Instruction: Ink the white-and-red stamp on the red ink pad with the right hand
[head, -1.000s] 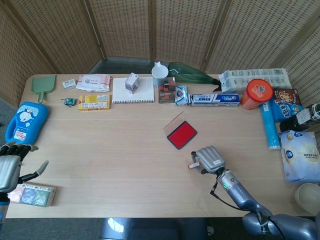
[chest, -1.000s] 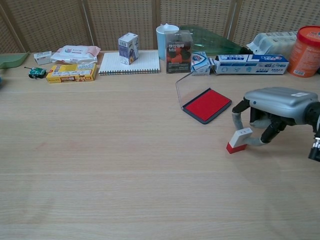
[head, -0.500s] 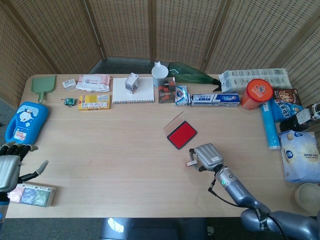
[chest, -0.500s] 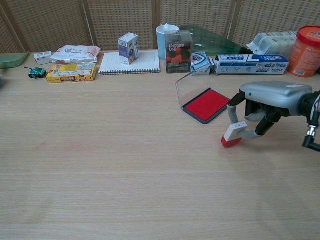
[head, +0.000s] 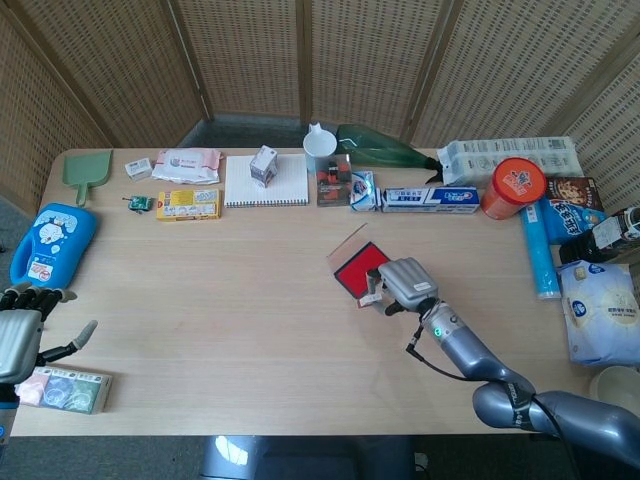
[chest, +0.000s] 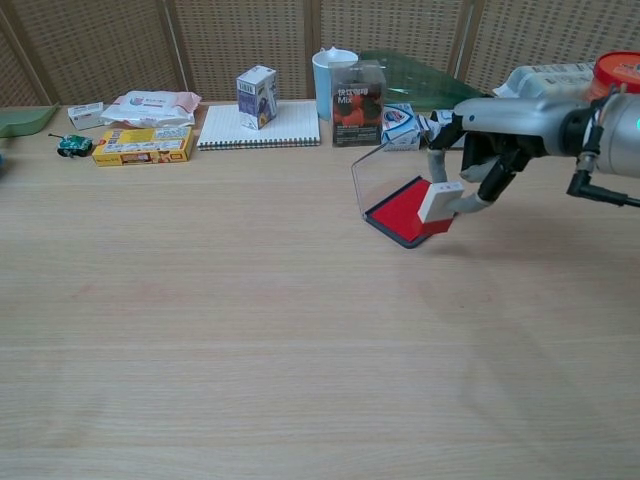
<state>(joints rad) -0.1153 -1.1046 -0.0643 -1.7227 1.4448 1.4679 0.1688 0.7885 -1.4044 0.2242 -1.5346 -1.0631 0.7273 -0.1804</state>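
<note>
At the table's (head: 250, 300) near left corner the left hand (head: 20, 335) hovers with fingers spread, holding nothing, just beside a small flat packet (head: 65, 390); right of the middle, the right hand (chest: 505, 135) pinches the white-and-red stamp (chest: 438, 205), a small tilted block, its red face at the near edge of the red ink pad (chest: 405, 212); the pad's clear lid (chest: 368, 175) stands open; along the far edge: spiral notebook (head: 266, 182), white cup (head: 320, 142), toothpaste carton (head: 430, 199), orange tub (head: 512, 187).
</note>
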